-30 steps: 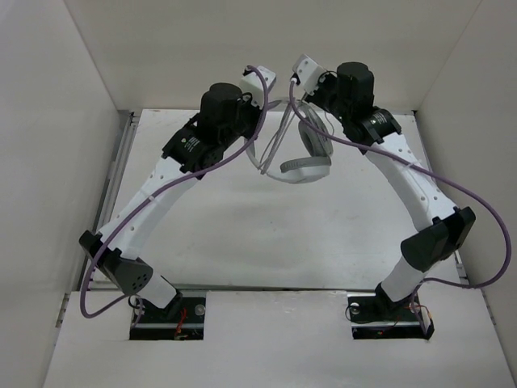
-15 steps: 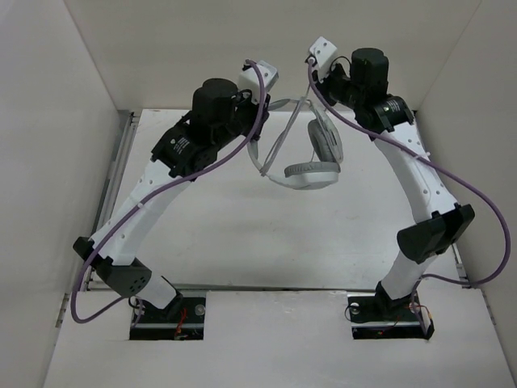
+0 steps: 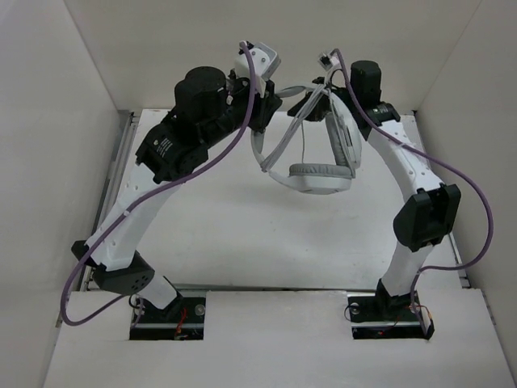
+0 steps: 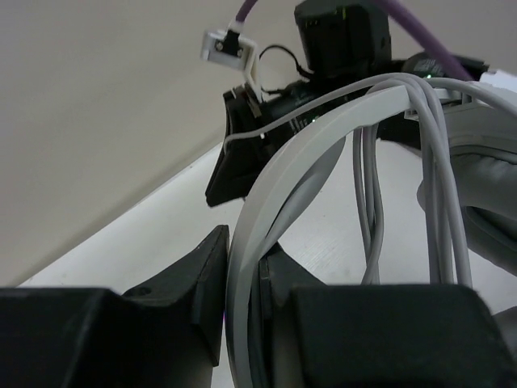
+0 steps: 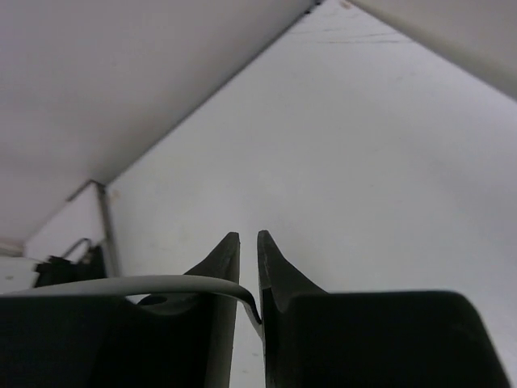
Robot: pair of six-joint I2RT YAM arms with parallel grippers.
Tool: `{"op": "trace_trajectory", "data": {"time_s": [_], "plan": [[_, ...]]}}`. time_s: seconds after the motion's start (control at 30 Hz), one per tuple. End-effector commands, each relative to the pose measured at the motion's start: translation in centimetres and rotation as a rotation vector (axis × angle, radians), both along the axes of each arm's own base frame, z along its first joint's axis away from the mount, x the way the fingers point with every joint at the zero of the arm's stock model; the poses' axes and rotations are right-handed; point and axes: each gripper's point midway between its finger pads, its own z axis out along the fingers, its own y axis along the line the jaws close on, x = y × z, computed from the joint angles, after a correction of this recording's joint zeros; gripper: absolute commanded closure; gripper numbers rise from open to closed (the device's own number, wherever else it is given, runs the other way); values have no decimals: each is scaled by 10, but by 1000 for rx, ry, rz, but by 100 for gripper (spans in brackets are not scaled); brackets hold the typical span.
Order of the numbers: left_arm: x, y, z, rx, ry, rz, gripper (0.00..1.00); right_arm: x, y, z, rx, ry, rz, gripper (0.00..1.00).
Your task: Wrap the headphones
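Note:
The white and light-grey headphones hang in the air above the back of the table between both arms. My left gripper is shut on the curved headband, which runs up out of its jaws. In the top view that gripper sits at the band's left end. Several strands of the thin grey cable hang beside the band. My right gripper has its jaws slightly apart, so it is open. The cable bends over its left finger and dips into the narrow gap.
White walls close in the table on the left, back and right. Thick purple arm cables loop out from both arms. The right arm's wrist is close in front of the left gripper.
My left arm has risen, lifting the headphones, which now hang higher and nearer the middle with one earcup swung right. The right jaws have parted a little from shut.

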Motion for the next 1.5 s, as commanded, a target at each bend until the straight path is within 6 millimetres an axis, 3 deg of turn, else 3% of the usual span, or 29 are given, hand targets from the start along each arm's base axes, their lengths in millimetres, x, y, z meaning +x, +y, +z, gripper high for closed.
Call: {"op": "trace_trajectory", "data": {"time_s": [0.0,0.27,0.47,0.63,1.13,1.47], "plan": [[-9,-2,59,-168,-98,-22,100,-29,37,19,195,113,177,79],[16,14,79,-185,-158,56,100,-86,91,1,346,304,352,77],[29,29,92,-211,-189,110,100,-119,115,-1,401,367,435,74],[37,36,105,-228,-228,145,100,-146,135,-19,394,438,480,70],[71,110,145,-303,-347,390,100,-192,158,-36,397,537,514,64],[93,155,148,-333,-358,534,100,-217,174,-44,390,576,547,64]]}}
